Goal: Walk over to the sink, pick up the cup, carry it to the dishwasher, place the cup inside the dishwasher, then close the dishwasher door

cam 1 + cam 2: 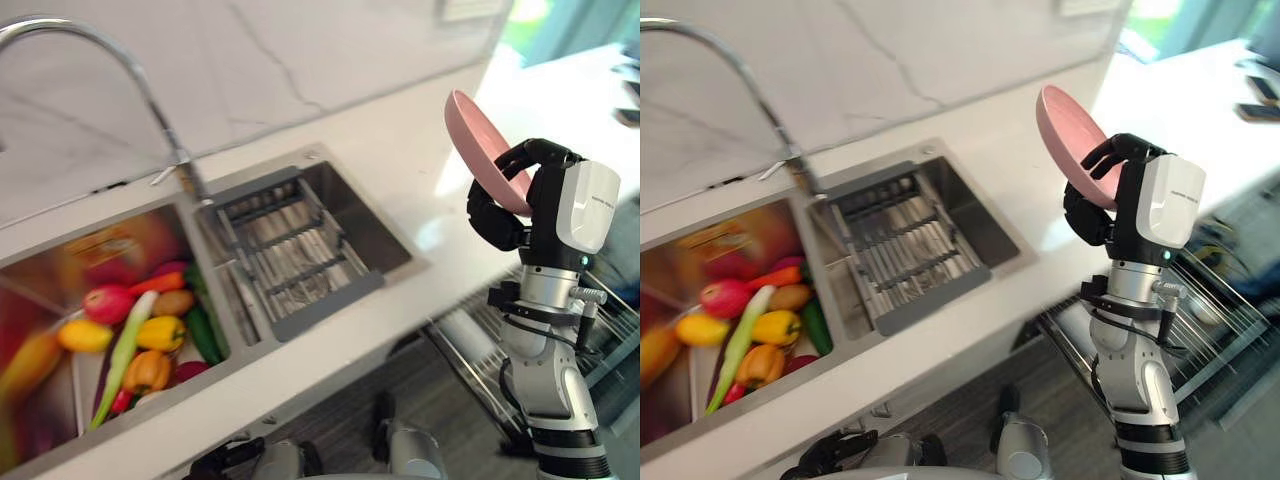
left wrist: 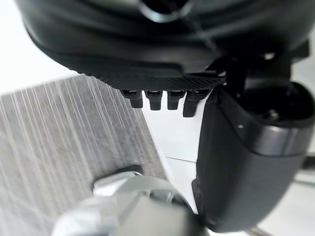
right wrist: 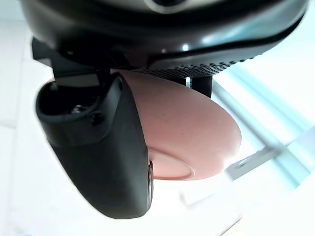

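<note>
My left hand (image 2: 157, 54) hangs low beside me. Its wrist view looks past it to grey wood-grain floor (image 2: 59, 137), and I cannot tell there whether it is open or closed. My right hand (image 1: 497, 215) is raised at the right, curled round a pink plate (image 1: 475, 135), the thing I carry in place of a cup. The eye views show the plate standing on edge above the hand. The right wrist view shows my thumb (image 3: 103, 147) pressed against its underside.

Below that arm a pulled-out wire rack (image 1: 1210, 315) sits over the floor. Beyond runs the white counter (image 1: 400, 160). Its steel sink (image 1: 350, 215) has a grey drain tray (image 1: 290, 250) in the right basin and a blurred heap of vegetables (image 1: 150, 335) in the left. The curved tap (image 1: 130, 70) rises behind, against a veined marble wall (image 1: 300, 60).
</note>
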Controlling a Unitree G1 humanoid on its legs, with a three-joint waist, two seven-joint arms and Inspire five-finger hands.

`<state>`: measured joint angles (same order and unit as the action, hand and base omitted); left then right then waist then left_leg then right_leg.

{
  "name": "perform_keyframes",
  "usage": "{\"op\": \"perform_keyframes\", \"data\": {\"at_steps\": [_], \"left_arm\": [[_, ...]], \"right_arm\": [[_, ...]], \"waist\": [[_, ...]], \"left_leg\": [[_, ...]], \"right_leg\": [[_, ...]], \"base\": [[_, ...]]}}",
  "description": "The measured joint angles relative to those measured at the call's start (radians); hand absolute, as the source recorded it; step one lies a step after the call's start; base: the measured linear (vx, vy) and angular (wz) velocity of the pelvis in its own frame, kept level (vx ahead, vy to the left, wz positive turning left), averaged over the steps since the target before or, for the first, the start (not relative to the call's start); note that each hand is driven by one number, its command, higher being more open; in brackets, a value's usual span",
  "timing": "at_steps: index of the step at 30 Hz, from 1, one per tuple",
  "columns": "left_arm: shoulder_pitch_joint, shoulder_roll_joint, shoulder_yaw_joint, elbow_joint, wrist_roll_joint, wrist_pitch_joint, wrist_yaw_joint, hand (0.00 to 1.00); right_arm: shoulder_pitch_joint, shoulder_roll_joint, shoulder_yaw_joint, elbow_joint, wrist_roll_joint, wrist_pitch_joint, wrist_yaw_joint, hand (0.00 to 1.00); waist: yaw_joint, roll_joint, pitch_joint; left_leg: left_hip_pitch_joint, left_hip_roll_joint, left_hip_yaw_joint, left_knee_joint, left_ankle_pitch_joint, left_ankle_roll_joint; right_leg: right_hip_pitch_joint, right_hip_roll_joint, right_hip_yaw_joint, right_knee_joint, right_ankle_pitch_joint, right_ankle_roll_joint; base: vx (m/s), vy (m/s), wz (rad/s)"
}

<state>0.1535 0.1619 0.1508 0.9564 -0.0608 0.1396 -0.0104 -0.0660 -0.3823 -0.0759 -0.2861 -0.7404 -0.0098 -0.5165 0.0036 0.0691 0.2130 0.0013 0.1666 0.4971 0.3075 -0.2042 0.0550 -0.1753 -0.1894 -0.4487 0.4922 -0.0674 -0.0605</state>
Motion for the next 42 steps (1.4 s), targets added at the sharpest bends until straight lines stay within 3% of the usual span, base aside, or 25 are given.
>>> {"op": "perform_keyframes", "data": {"at_steps": [3, 5, 6, 7, 8, 10, 11, 13, 17, 20, 22, 27, 33, 37, 42], "left_arm": [[-0.001, 0.037, 0.004, -0.008, -0.005, 0.026, -0.003, 1.0], [-0.016, 0.081, 0.008, -0.014, -0.026, 0.033, 0.007, 1.0], [-0.027, 0.093, 0.01, -0.012, -0.041, 0.039, 0.011, 1.0], [-0.043, 0.111, 0.027, -0.01, -0.06, 0.054, 0.022, 1.0], [-0.044, 0.15, 0.056, 0.007, -0.063, 0.073, 0.031, 1.0], [-0.014, 0.181, 0.059, 0.02, -0.054, 0.065, 0.03, 1.0], [0.0, 0.174, 0.058, 0.019, -0.053, 0.059, 0.03, 1.0], [0.035, 0.102, 0.063, 0.017, -0.035, 0.04, 0.01, 1.0], [0.071, 0.04, 0.083, 0.025, -0.016, -0.019, 0.01, 1.0], [0.072, 0.03, 0.079, 0.029, -0.016, -0.03, 0.012, 1.0], [0.068, 0.028, 0.078, 0.029, -0.018, -0.031, 0.012, 1.0], [0.053, 0.021, 0.065, 0.03, -0.016, -0.031, -0.009, 1.0], [-0.016, 0.026, 0.057, 0.028, -0.018, -0.038, -0.035, 1.0], [-0.069, 0.022, 0.056, 0.018, -0.02, -0.055, -0.054, 1.0], [-0.139, 0.025, 0.056, -0.017, -0.062, -0.056, -0.063, 1.0]], "right_arm": [[-0.028, -0.017, 0.003, 0.002, 0.0, 0.003, -0.03, 0.0], [-0.128, -0.056, 0.008, 0.068, 0.0, 0.001, -0.037, 0.0], [-0.155, -0.064, 0.009, 0.092, 0.0, 0.001, -0.035, 0.0], [-0.19, -0.076, 0.017, 0.129, 0.001, 0.003, -0.03, 0.0], [-0.195, -0.08, 0.021, 0.137, 0.001, 0.008, -0.013, 0.0], [-0.167, -0.091, 0.014, 0.142, 0.002, 0.031, 0.018, 0.0], [-0.147, -0.091, 0.004, 0.142, 0.003, 0.038, 0.025, 0.0], [-0.089, -0.091, -0.065, 0.142, 0.005, 0.056, 0.062, 0.0], [-0.078, -0.089, -0.135, 0.142, 0.002, 0.063, 0.114, 0.0], [-0.078, -0.07, -0.128, 0.155, -0.016, 0.064, 0.162, 0.0], [-0.079, -0.054, -0.11, 0.19, -0.033, 0.067, 0.168, 0.0], [-0.09, -0.036, -0.069, 0.356, -0.04, 0.087, 0.177, 0.0], [-0.267, -0.072, -0.034, 0.508, -0.041, 0.087, 0.174, 0.0], [-0.416, -0.156, 0.041, 0.602, -0.041, 0.085, 0.169, 0.0], [-0.634, -0.226, 0.114, 0.751, -0.036, 0.089, 0.165, 0.0]], "waist": [[0.01, -0.022, -0.019], [0.036, -0.031, -0.032], [0.052, -0.032, -0.032], [0.072, -0.039, -0.036], [0.074, -0.062, -0.037], [0.049, -0.057, -0.041], [0.044, -0.054, -0.044], [0.034, -0.058, -0.06], [0.019, -0.054, -0.062], [0.017, -0.061, -0.058], [0.024, -0.069, -0.053], [0.033, -0.063, -0.021], [0.049, -0.061, 0.097], [0.085, -0.062, 0.156], [0.121, -0.065, 0.217]], "left_leg": [[-0.035, 0.06, 0.083, 0.031, 0.007, -0.01], [-0.118, 0.157, 0.136, 0.12, 0.007, -0.016], [-0.135, 0.183, 0.141, 0.145, 0.009, -0.019], [-0.16, 0.232, 0.141, 0.188, 0.014, -0.028], [-0.172, 0.263, 0.135, 0.229, 0.021, -0.046], [-0.178, 0.307, 0.083, 0.241, 0.047, -0.119], [-0.17, 0.315, 0.073, 0.219, 0.067, -0.142], [-0.139, 0.307, 0.063, 0.087, 0.168, -0.187], [-0.099, 0.237, 0.079, -0.127, 0.316, -0.186], [-0.096, 0.193, 0.084, -0.202, 0.37, -0.18], [-0.1, 0.168, 0.084, -0.221, 0.384, -0.176], [-0.176, 0.16, 0.036, -0.241, 0.416, -0.161], [-0.317, 0.156, -0.026, -0.218, 0.429, -0.134], [-0.385, 0.122, -0.081, -0.238, 0.45, -0.113], [-0.432, 0.096, -0.112, -0.266, 0.473, -0.102]], "right_leg": [[0.107, -0.107, -0.057, 0.122, -0.061, -0.004], [0.16, -0.148, -0.071, 0.038, -0.055, -0.003], [0.169, -0.152, -0.079, -0.008, -0.048, 0.008], [0.21, -0.149, -0.102, -0.152, 0.011, 0.028], [0.26, -0.141, -0.099, -0.265, 0.187, 0.028], [0.305, -0.085, -0.086, -0.282, 0.112, 0.167], [0.311, -0.071, -0.086, -0.282, 0.1, 0.183], [0.315, -0.036, -0.088, -0.309, 0.092, 0.194], [0.31, -0.019, -0.1, -0.389, 0.09, 0.197], [0.308, -0.032, -0.105, -0.43, 0.069, 0.226], [0.3, -0.048, -0.107, -0.439, 0.044, 0.24], [0.219, -0.056, -0.119, -0.396, 0.035, 0.232], [0.115, -0.043, -0.126, -0.43, 0.101, 0.219], [0.073, -0.032, -0.134, -0.481, 0.148, 0.219], [0.036, -0.038, -0.156, -0.49, 0.155, 0.221]], "base": [[-0.11, -0.071, -1.14], [-0.1, -0.243, -1.21], [-0.15, -0.374, -1.35], [-0.21, -0.523, -1.09], [-0.18, -0.493, -0.76], [-0.18, -0.437, -0.03], [-0.18, -0.371, 0.19], [-0.13, -0.269, 0.06], [-0.1, -0.112, 0.04], [-0.07, 0.012, 0.06], [-0.13, 0.041, 0.05], [-0.13, 0.074, 0.12], [-0.09, 0.081, 0.04], [0.01, 0.045, 0.03], [0.05, 0.051, 0.15]]}}
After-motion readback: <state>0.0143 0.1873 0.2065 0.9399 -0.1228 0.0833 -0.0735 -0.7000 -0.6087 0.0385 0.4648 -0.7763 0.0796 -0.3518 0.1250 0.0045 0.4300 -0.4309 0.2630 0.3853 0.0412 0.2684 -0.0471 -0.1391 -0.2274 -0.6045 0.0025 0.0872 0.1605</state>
